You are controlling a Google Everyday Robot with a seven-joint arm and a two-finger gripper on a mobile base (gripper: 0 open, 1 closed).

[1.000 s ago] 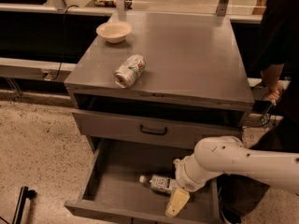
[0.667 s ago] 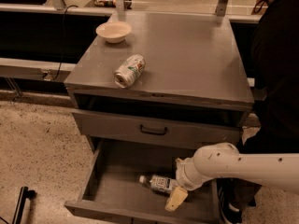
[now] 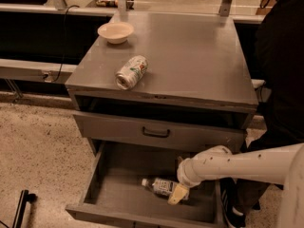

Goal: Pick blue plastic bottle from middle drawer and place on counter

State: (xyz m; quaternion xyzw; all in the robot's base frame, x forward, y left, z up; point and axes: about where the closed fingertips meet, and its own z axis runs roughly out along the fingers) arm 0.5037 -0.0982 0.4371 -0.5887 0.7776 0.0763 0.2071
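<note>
The small clear plastic bottle with a white cap (image 3: 160, 186) lies on its side in the open wide grey metal drawer (image 3: 118, 175), cap pointing left. The white arm's (image 3: 237, 163) end effector (image 3: 177, 194) is down inside that drawer at the bottle's right end, and it is open, not clamped on the bottle. On the flat grey cabinet-top surface (image 3: 199, 56) lie a silver drink can (image 3: 131, 72) on its side and a cream bowl (image 3: 115, 32), apart.

One blue plastic bottle (image 3: 161, 186), one can (image 3: 131, 72), one bowl (image 3: 115, 32), one gripper (image 3: 178, 194) down in middle drawer (image 3: 114, 215), by bottle.
</note>
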